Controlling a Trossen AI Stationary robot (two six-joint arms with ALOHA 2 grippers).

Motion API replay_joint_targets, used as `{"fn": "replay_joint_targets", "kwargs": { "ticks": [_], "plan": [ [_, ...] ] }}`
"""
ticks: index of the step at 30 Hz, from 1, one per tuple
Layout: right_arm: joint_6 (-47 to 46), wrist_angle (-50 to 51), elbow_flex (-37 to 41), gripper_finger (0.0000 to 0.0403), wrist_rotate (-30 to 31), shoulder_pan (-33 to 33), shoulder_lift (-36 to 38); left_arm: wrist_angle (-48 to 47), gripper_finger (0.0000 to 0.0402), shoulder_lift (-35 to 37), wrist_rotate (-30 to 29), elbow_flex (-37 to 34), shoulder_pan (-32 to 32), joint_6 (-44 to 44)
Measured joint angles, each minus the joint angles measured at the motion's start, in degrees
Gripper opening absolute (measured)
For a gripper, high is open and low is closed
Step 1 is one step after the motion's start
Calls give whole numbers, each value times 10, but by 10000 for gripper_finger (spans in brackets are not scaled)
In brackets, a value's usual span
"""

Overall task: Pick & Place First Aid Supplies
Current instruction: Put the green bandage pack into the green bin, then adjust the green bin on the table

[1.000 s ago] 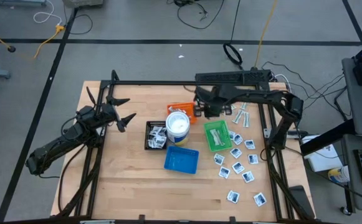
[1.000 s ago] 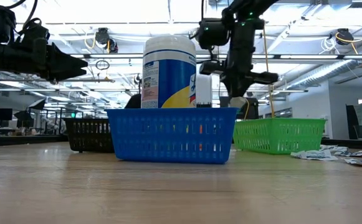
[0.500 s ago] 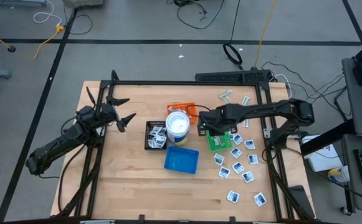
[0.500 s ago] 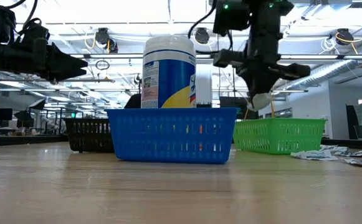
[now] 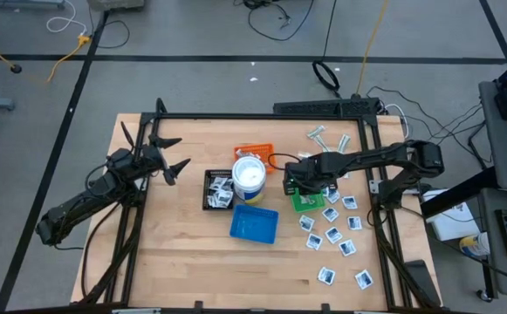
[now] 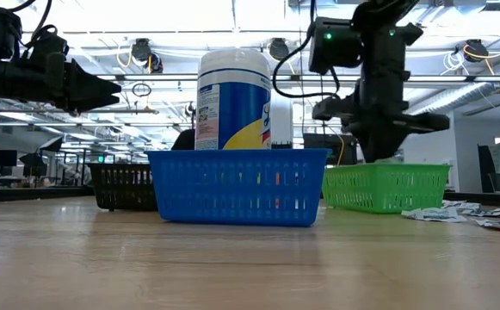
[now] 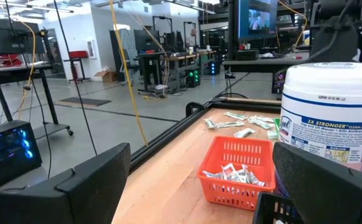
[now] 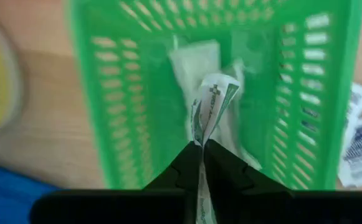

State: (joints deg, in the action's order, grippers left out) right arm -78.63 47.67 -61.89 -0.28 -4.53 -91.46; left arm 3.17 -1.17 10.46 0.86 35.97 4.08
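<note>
A wrapped strip (image 8: 210,102) — pale, green-edged — is pinched between the closed fingers of the right hand (image 8: 200,149), directly above the green tray (image 8: 293,93). Left hand (image 5: 170,155) hovers spread wide, far left of the counter (image 5: 174,253).

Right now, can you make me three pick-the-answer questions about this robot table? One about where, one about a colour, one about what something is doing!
1. The right gripper is over which tray?
A. green tray
B. blue tray
C. black tray

2. What colour is the tray behind the white tub?
A. purple
B. orange
C. yellow

3. The right fingers are:
A. wide open
B. pinching a wrapped strip
C. holding the tub

Answers: 1 A, the right wrist view looks down into the green tray. 2 B, the orange tray sits there. 3 B, the strip sticks out between the closed fingers.
</note>
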Motion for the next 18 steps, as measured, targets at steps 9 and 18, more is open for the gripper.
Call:
{"fn": "replay_joint_targets", "kwargs": {
  "ticks": [9, 18],
  "plan": [
    [19, 3, 2, 153, -13, 0, 2, 0, 397, 0, 0, 0, 0, 1],
    [37, 21, 0, 206, 22, -17, 62, 0, 397, 0, 0, 0, 0, 1]
  ]
}}
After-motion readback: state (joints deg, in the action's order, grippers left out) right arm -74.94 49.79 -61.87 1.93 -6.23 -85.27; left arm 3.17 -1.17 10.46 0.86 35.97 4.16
